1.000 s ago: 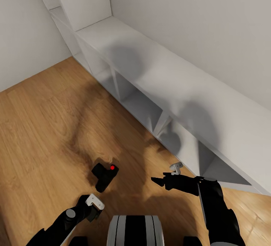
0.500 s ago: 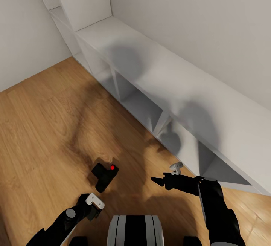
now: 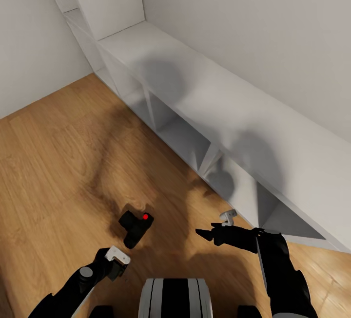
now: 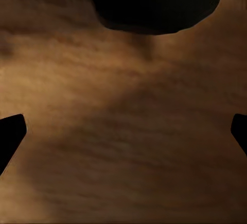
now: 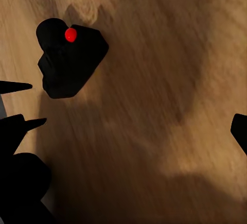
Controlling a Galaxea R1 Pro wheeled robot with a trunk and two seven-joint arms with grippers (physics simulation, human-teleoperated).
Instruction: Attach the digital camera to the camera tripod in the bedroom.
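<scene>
The digital camera (image 3: 135,227), small and black with a red dot on top, lies on the light wood floor just ahead of the robot's base. My left gripper (image 3: 117,261) hovers close behind it, open, with nothing between its fingers. In the left wrist view the camera (image 4: 154,2) is a dark mass beyond the open left gripper (image 4: 123,131). My right gripper (image 3: 210,228) hangs open to the camera's right, near the shelving. The right wrist view has the camera (image 5: 69,62) off to one side of the open right gripper (image 5: 128,128). The camera tripod is out of view.
Low white cube shelving (image 3: 229,113) runs diagonally along the white wall on the right, its open compartments facing the floor. A taller white unit (image 3: 105,1) stands in the far corner. Bare plank floor (image 3: 53,162) spreads to the left.
My left gripper has shifted a little to the left and forward. The camera and the right arm have not moved.
</scene>
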